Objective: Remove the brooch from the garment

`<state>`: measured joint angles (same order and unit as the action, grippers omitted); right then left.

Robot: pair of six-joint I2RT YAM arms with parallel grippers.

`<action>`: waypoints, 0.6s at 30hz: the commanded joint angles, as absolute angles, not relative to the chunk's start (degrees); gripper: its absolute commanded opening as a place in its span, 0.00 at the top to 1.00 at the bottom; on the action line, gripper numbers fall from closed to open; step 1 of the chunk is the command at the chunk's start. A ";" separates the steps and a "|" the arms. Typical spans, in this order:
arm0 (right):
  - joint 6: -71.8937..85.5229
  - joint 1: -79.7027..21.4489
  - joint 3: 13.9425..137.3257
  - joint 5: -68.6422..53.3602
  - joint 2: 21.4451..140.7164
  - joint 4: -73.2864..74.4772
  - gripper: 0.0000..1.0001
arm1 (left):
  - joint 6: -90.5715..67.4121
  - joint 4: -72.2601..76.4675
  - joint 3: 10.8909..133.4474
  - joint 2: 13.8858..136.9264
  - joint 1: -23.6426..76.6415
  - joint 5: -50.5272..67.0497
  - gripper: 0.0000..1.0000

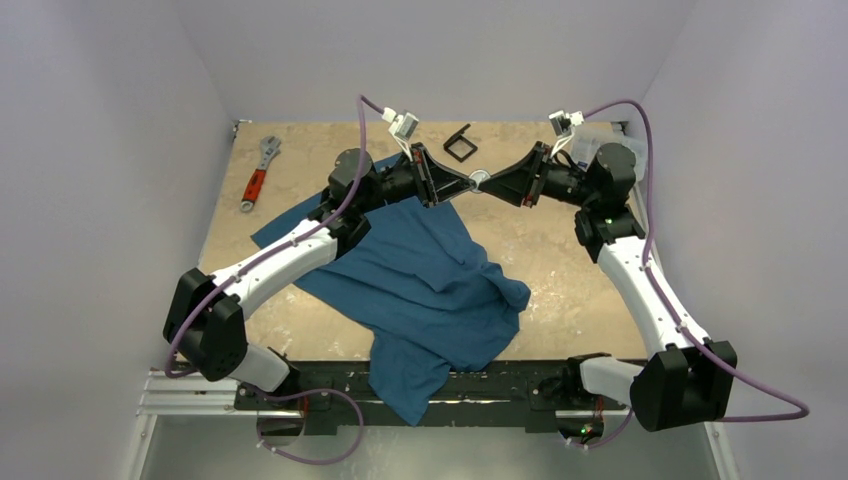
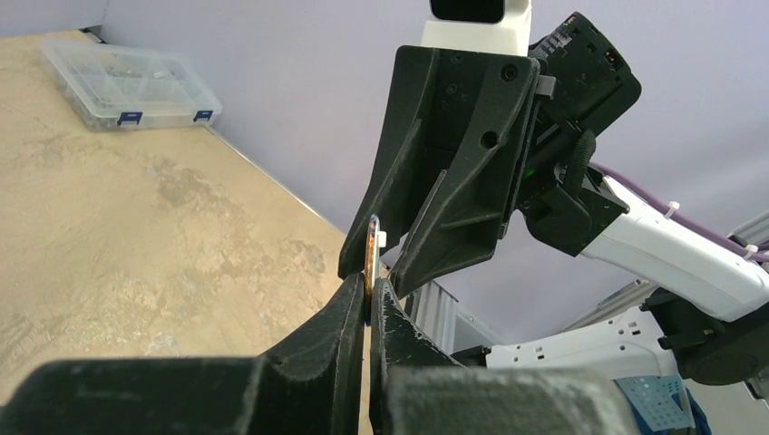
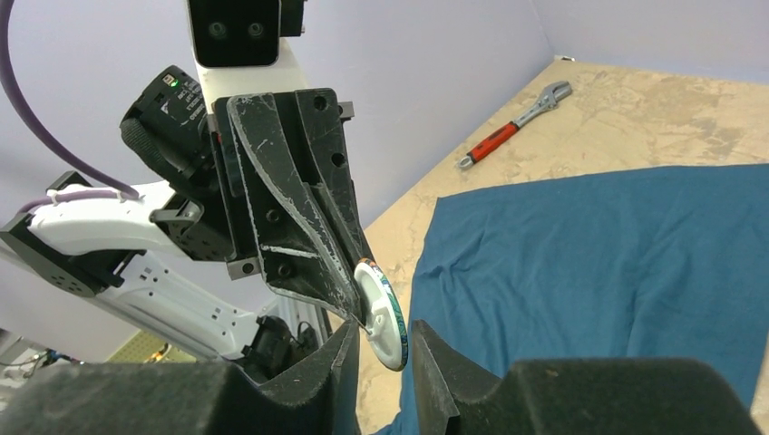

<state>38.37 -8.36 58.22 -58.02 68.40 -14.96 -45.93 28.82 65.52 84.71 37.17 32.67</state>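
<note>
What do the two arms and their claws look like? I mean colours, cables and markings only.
Both arms have white link shells with black joint housings. Each claw, left and right, is matte black with wedge-shaped fingers and a white camera block. A purple cable runs along each arm. Small green lights glow on the wrists.

A dark teal-blue shirt (image 1: 430, 290) lies on a mottled tan table (image 1: 560, 250). The brooch (image 3: 382, 313) shows a white face with a coloured rim. Both grippers (image 1: 440, 180) (image 1: 515, 182) are black on white arms, with purple cables. The wrench (image 1: 258, 174) has a red handle.
</note>
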 commanded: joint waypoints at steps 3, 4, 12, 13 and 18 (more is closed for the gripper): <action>39.81 -8.48 59.73 -58.32 69.31 -18.17 0.69 | -44.52 31.32 67.57 84.26 37.85 33.82 1.00; 40.34 -8.49 59.68 -58.31 69.41 -18.64 0.69 | -44.30 31.29 67.57 84.22 37.95 33.68 1.00; 43.27 -8.52 59.12 -58.25 70.27 -20.30 0.76 | -41.84 31.02 67.34 83.47 38.59 33.69 1.00; 43.44 -8.47 59.00 -58.16 70.31 -20.26 0.78 | -41.53 31.05 67.25 83.29 38.58 33.60 1.00; 44.19 -8.23 59.14 -56.93 70.81 -18.54 0.82 | -38.65 29.91 66.76 81.92 38.79 32.80 1.00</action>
<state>43.00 -8.34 58.22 -58.65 70.15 -17.56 -41.78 28.42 65.52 84.73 37.54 31.70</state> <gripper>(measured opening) 0.189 0.023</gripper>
